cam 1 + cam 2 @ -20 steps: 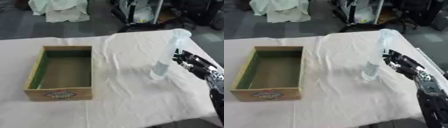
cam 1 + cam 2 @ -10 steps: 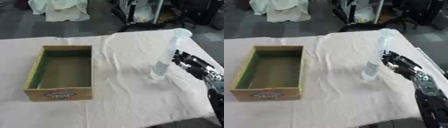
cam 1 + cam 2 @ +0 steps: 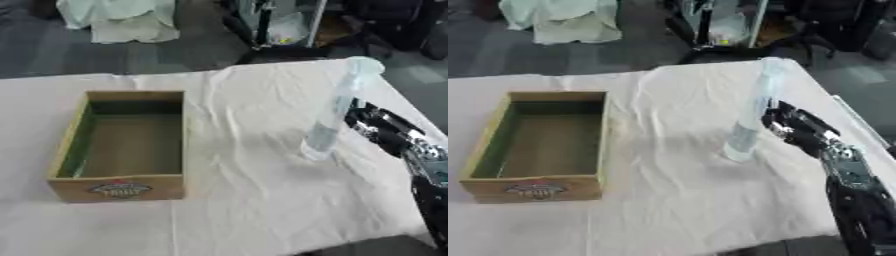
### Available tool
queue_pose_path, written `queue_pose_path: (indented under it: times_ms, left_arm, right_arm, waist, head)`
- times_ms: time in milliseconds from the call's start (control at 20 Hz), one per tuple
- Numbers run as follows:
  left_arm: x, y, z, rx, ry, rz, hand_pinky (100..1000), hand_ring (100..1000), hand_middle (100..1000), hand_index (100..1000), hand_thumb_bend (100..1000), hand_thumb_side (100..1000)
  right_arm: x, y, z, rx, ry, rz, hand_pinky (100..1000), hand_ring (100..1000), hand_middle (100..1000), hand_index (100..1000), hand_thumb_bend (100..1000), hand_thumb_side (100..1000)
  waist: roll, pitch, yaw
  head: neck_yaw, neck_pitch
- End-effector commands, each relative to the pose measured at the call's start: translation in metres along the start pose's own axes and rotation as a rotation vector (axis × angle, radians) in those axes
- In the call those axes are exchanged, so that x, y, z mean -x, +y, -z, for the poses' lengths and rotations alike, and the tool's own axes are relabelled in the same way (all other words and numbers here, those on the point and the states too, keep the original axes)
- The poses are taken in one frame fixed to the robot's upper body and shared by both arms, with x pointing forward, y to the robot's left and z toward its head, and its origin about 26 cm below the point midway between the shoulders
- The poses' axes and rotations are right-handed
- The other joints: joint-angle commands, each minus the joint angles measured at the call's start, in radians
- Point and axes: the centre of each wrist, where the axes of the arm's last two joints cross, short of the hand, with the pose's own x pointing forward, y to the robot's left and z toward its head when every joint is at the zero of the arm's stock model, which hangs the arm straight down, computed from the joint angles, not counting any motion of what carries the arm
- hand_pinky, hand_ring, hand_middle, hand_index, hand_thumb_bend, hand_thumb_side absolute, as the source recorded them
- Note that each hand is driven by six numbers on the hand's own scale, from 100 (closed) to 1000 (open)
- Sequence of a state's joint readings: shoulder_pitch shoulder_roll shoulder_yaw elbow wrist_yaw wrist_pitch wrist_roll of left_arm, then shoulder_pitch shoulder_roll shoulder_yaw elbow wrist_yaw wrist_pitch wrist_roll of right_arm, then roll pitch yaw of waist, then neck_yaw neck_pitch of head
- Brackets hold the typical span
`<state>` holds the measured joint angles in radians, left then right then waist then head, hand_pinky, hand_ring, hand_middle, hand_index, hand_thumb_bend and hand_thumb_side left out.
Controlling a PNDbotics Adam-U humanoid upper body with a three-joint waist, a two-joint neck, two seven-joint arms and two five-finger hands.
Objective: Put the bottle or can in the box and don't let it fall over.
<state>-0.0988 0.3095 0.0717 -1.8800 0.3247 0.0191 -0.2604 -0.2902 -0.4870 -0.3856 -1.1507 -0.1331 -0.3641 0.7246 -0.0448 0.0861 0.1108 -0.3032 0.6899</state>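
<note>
A tall, clear bottle (image 3: 337, 107) stands upright on the white cloth (image 3: 236, 200) that covers the tabletop, well to the right of the open cardboard box (image 3: 122, 145), which is empty and lies with its printed label facing the robot. The right hand (image 3: 794, 127) comes in from the right edge and sits just beside the bottle's lower half, on its right side; its fingers (image 3: 773, 120) reach toward the bottle and appear to touch or nearly touch it, but whether they are curled round it or merely alongside cannot be told from either view. The low approach makes sense: a bottle this tall and narrow tips easily, so taking it near the bottom or the middle would keep it steady. The bottle has still to be carried leftward across the wrinkled cloth and set down inside the box, so the task looks barely begun. The risk, as I judge it, is a nudge before the grasp closes, or the base catching a fold in the cloth. The left hand shows in neither view
</note>
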Motion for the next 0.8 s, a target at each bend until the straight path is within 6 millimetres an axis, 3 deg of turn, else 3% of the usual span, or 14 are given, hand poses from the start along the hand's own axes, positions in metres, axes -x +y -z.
queue_pose_path:
  times_ms: [50,800]
  left_arm:
    - [-0.0071,0.0024,0.0038,0.011,-0.021,0.019,1000,1000,1000,772,103,820]
    - [-0.0064,0.0022,0.0034,0.018,-0.016,0.023,1000,1000,1000,773,103,823]
  right_arm:
    - [-0.0148,-0.0092,0.0082,0.003,-0.027,-0.041,1000,1000,1000,1000,100,470]
    - [-0.0156,-0.0021,0.0142,0.014,-0.021,0.019,1000,1000,1000,1000,100,470]
  waist:
    - [0.003,-0.006,-0.001]
    - [0.004,-0.004,-0.002]
  head:
    - [-0.004,-0.017]
    - [-0.008,-0.019]
